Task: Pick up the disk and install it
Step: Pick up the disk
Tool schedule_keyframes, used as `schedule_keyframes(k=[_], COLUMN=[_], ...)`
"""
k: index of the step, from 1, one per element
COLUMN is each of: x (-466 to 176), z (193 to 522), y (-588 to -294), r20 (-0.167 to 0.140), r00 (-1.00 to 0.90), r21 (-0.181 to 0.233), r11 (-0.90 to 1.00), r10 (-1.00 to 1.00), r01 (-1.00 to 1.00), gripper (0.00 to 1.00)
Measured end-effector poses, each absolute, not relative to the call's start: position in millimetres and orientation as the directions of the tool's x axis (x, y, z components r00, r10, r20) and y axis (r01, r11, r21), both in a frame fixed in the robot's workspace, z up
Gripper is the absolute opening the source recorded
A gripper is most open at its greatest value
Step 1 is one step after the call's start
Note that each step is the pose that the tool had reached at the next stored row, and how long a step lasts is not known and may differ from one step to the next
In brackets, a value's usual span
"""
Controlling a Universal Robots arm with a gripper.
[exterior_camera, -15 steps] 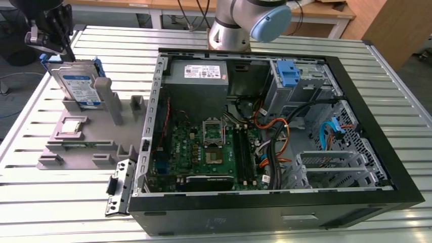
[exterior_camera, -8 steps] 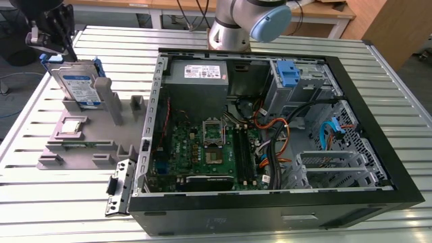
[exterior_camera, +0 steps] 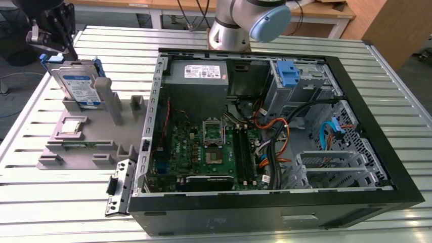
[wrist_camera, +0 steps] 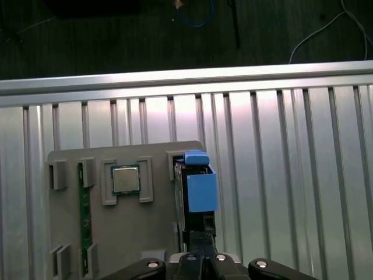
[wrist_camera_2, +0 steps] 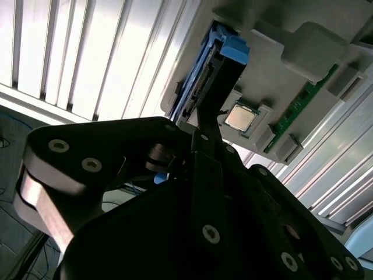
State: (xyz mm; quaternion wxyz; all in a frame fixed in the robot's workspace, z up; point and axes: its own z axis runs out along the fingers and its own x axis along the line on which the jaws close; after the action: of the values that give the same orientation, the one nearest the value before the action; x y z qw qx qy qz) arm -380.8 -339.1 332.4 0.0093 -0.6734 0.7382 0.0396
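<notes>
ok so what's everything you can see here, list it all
disk: one, silver in blue carrier, upright in tray
tray: one, grey, on table, exterior view's left
processor chip: one, silver, in tray
memory stick: one, green, in tray
computer case: one, black, open, beside tray
power supply: one, grey, inside case
motherboard: one, green, inside case
latch: one, blue, inside case
table: one, silver slats, under everything
arm: one, grey and blue, beyond case's far edge
claw: one, black, just above disk
</notes>
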Motion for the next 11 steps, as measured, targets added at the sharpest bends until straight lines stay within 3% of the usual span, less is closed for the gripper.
schedule_keyframes(k=[11], x=[-384.4], z=[333.2], y=[-338.4], r20=[-0.069], r00=[-0.093], r21=[0.045], r11=[0.09], r10=[-0.993], r01=[-0.995], gripper=[0.1])
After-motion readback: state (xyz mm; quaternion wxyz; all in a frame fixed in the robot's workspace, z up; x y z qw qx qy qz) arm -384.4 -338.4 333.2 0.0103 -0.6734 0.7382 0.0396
